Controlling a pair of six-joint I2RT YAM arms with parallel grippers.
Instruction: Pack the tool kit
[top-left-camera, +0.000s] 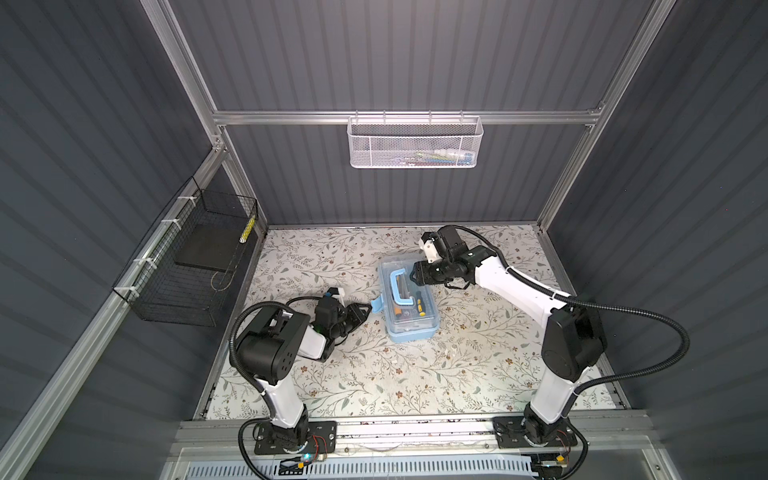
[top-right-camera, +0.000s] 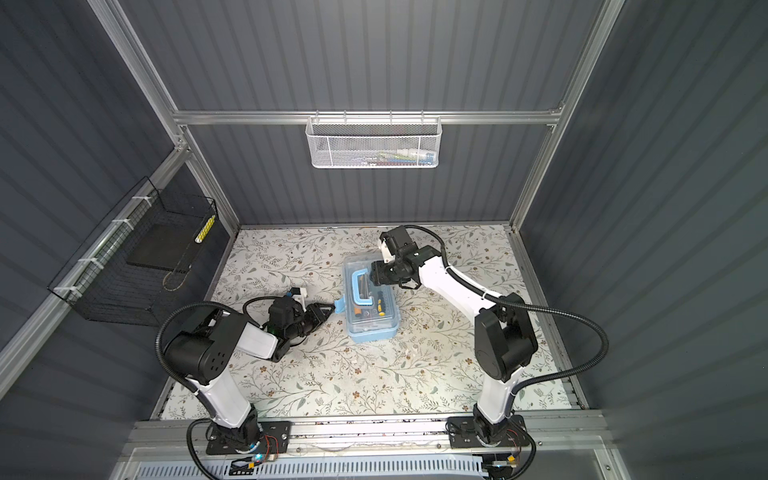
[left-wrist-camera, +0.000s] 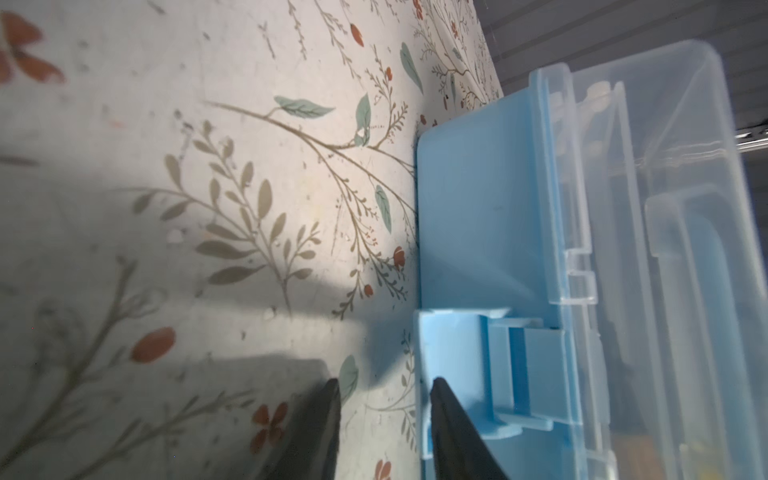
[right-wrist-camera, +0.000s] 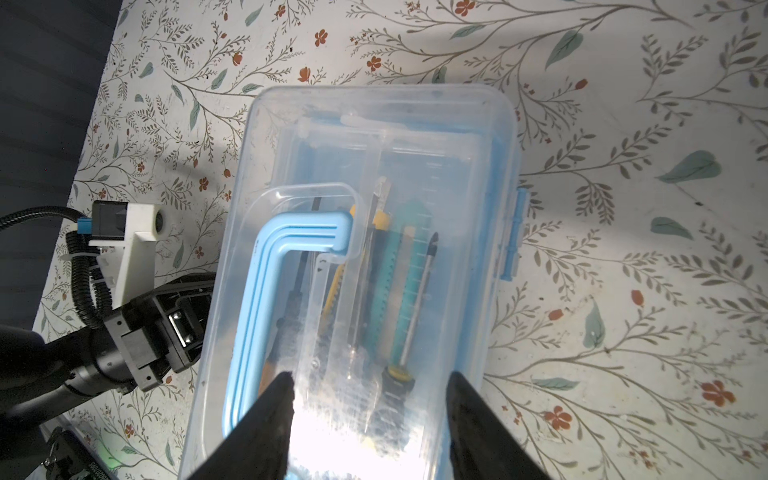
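The tool kit (top-left-camera: 411, 320) (top-right-camera: 372, 328), a light-blue box with its clear lid down, lies mid-table in both top views. Its blue handle (right-wrist-camera: 266, 291) lies flat on the lid. Through the lid I see a teal utility knife (right-wrist-camera: 392, 291), a yellow one (right-wrist-camera: 334, 291) and a yellow-black screwdriver (right-wrist-camera: 397, 380). A blue latch (top-left-camera: 377, 305) (left-wrist-camera: 453, 353) sticks out from the box's left side. My left gripper (top-left-camera: 366, 309) (left-wrist-camera: 384, 386) is open and straddles the latch's outer edge. My right gripper (top-left-camera: 413, 272) (right-wrist-camera: 370, 378) is open, with its fingers spread just over the lid's far end.
A white mesh basket (top-left-camera: 415, 141) hangs on the back rail. On the left wall a black wire basket (top-left-camera: 187, 262) holds a yellow-black tool (top-left-camera: 248, 230). The box's other latch (right-wrist-camera: 515, 237) lies flat against its side. Walls close in the floral table (top-left-camera: 415, 374).
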